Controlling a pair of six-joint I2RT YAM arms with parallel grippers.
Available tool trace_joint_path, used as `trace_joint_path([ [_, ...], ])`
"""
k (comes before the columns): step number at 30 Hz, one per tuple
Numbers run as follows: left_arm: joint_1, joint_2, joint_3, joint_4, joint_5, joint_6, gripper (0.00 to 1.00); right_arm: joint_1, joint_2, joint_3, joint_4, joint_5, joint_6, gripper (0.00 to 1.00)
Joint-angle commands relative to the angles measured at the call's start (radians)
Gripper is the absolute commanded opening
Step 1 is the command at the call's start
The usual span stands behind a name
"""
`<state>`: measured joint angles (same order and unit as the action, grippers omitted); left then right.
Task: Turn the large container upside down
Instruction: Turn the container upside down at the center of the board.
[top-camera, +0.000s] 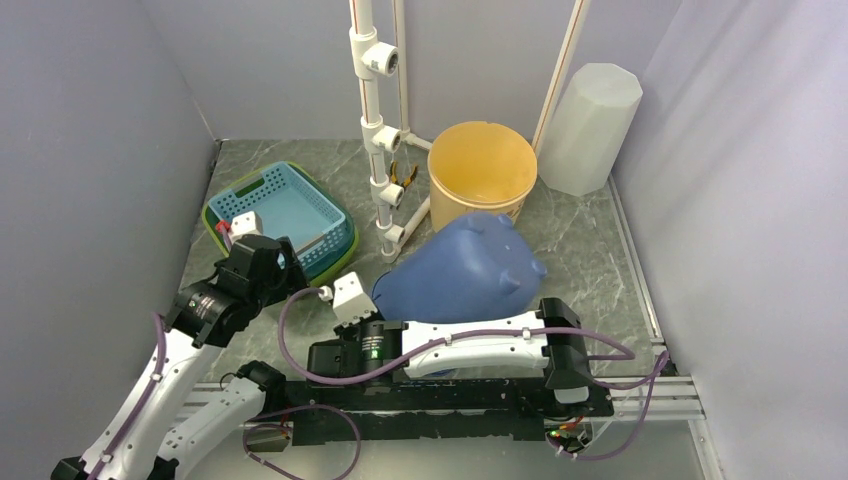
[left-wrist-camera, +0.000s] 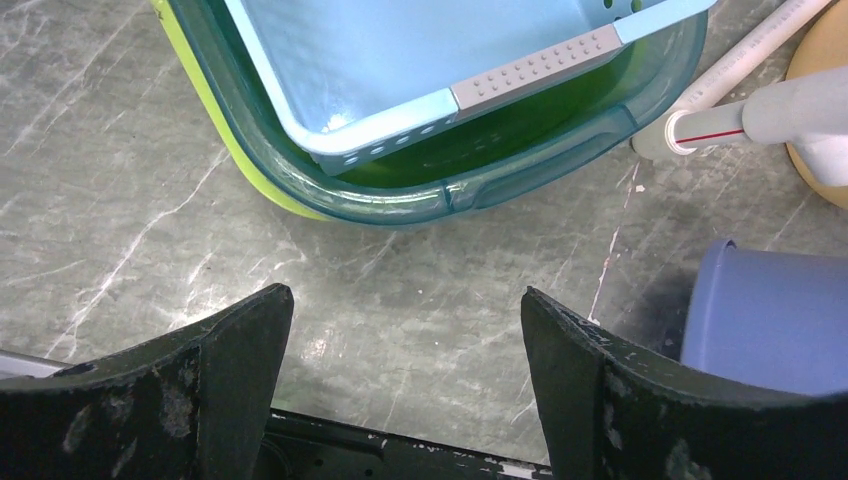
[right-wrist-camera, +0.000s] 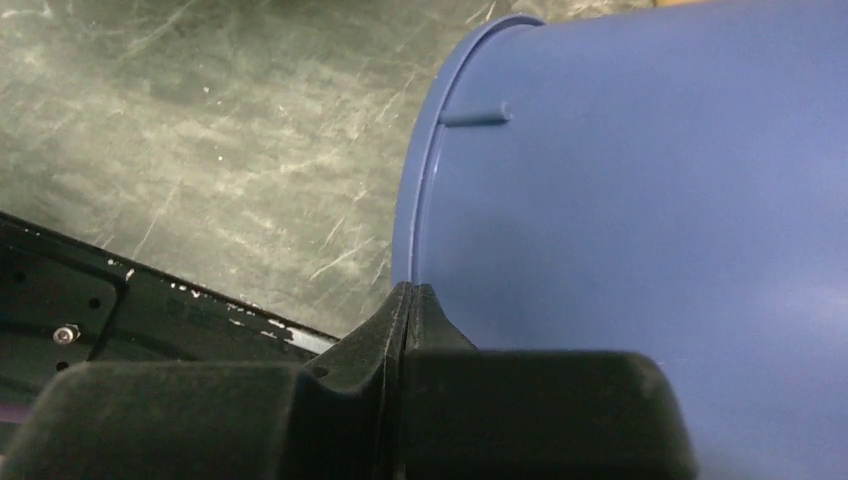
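One large blue container (top-camera: 462, 272) lies on its side on the table (top-camera: 600, 262), near one orange tub (top-camera: 482, 170). Of two pincers, the left pincer (left-wrist-camera: 405, 308) gapes wide, empty; the right pincer (right-wrist-camera: 410, 300) is pressed closed at the container's rim.

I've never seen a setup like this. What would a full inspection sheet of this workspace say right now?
Surface: grey marbled table, lightly scratched.
Job's things: large blue container lies on its side, not yet upside down.
Clutter: nested baskets at back left; orange bucket and white faceted container at the back.
Grippers: left gripper open above bare table near the baskets; right gripper shut, tips at the blue container's rim, no clear grip seen.
Cables: purple cables loop along both arms, none snagged.
Surroundings: white pipe frame at the back; plain grey walls enclose the table.
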<state>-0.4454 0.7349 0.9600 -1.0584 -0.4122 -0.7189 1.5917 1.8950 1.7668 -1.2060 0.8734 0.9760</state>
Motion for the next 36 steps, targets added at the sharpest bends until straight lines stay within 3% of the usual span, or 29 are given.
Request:
trace_joint_path([
  [1, 0.005, -0.009, 0.025, 0.002, -0.021, -0.008, 0.89, -0.012, 0.010, -0.008, 0.029, -0.024, -0.010, 0.00],
  [13, 0.005, -0.033, 0.002, 0.004, -0.060, 0.020, 0.89, -0.053, -0.057, -0.165, 0.135, -0.037, 0.008, 0.00],
  [17, 0.005, -0.022, 0.006, 0.038, -0.064, 0.070, 0.90, -0.050, -0.083, -0.150, 0.111, -0.058, 0.008, 0.00],
  [22, 0.005, -0.018, 0.007, 0.095, -0.086, 0.170, 0.90, -0.004, -0.188, -0.115, 0.218, -0.131, -0.145, 0.01],
  [26, 0.005, -0.036, -0.016, 0.158, -0.078, 0.222, 0.91, 0.011, -0.287, -0.112, 0.315, -0.197, -0.211, 0.13],
  [31, 0.005, -0.077, -0.021, 0.153, -0.078, 0.210, 0.91, 0.011, -0.422, -0.153, 0.447, -0.222, -0.306, 0.42],
  [36, 0.005, -0.080, -0.033, 0.168, -0.057, 0.222, 0.91, 0.008, -0.482, -0.138, 0.436, -0.093, -0.354, 0.68],
])
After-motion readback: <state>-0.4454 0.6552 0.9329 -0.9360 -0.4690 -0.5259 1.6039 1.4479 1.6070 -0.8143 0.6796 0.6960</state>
